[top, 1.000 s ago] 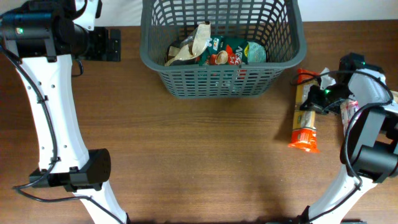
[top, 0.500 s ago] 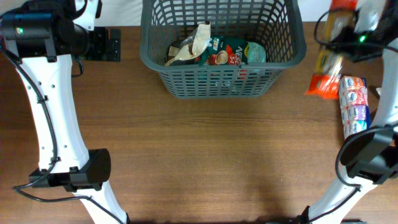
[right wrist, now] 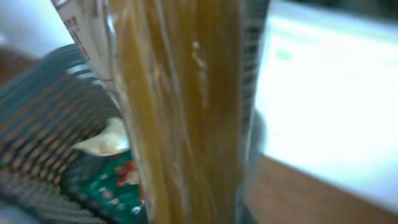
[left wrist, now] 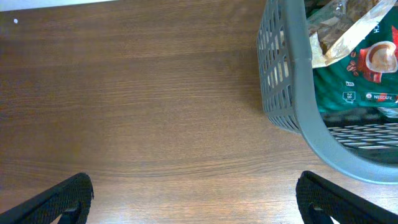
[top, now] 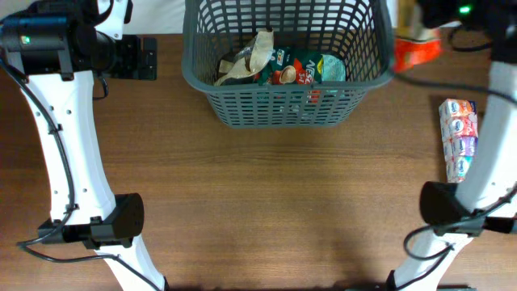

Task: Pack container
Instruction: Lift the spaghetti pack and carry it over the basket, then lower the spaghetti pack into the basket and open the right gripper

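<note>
Basket first: the container (top: 287, 105) stands at the middle of the far edge of the table (top: 266, 194), with a green coffee packet (top: 307, 66) and a crumpled beige bag (top: 246, 61) already inside. The long yellow packet (top: 416, 50) with the orange end lay near the right edge of the table one second ago. Now it is in the air just beside the container's right rim, near the far right corner. I judge the carry almost finished: it remains to bring the packet over the rim and release it.

The right gripper (top: 443, 10) must be closed on this packet, but its fingers are hidden behind it in the blurred wrist view. In the overhead view the top edge cuts off most of both. The left gripper (left wrist: 194, 200) is wide open and empty, beside the container's left wall. A white and pink packet (top: 459, 139) lies by the right edge.
</note>
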Robot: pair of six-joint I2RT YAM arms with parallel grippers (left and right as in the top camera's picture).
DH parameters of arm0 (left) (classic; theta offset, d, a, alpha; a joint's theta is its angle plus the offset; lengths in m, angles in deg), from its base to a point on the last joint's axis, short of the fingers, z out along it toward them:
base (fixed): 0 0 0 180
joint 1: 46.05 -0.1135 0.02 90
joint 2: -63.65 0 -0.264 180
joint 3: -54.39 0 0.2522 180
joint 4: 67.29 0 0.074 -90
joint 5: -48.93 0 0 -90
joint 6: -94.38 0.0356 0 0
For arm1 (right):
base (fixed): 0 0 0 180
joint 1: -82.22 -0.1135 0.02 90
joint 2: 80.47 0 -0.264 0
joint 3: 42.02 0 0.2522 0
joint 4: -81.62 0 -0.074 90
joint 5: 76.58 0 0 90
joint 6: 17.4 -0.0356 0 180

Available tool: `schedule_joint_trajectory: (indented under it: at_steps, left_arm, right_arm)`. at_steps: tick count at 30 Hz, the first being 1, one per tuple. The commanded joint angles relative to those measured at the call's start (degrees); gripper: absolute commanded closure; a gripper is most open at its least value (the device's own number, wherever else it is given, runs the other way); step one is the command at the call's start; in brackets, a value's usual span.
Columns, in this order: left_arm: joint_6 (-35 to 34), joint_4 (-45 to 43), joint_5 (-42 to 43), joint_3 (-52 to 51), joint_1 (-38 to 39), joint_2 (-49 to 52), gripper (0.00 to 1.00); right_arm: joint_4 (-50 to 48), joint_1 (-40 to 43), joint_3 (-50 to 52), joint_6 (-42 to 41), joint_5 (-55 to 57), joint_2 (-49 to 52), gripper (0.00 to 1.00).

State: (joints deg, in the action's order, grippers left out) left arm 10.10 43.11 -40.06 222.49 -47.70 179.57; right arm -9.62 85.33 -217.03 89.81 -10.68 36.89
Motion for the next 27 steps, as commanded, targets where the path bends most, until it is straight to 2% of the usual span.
schedule_joint_trajectory:
  at_steps: [1,7,14,17,27]
  left_arm:
    - [-0.52,0.02,-0.42,-0.22,-0.13,-1.40,0.01]
    - [-0.52,0.02,-0.42,-0.22,-0.13,-1.40,0.01]
    - [-0.52,0.02,-0.42,-0.22,-0.13,-1.40,0.01]
    - [-0.52,0.04,-0.42,-0.22,-0.13,-1.40,0.01]
    - [-0.52,0.02,-0.42,-0.22,-0.13,-1.40,0.01]
  right_arm:
    - [-1.90,-5.62,-1.46,9.66,-0.52,-1.86,0.96]
    - [-5.81,-10.36,-0.68,13.05,8.37,1.18,0.96]
    - [-9.27,-10.80,-0.63,13.14,5.49,7.67,0.96]
    - [-9.35,-11.32,-0.63,17.35,5.92,10.71,0.96]
    - [-9.84,-11.41,-0.63,20.09,5.49,18.45,0.96]
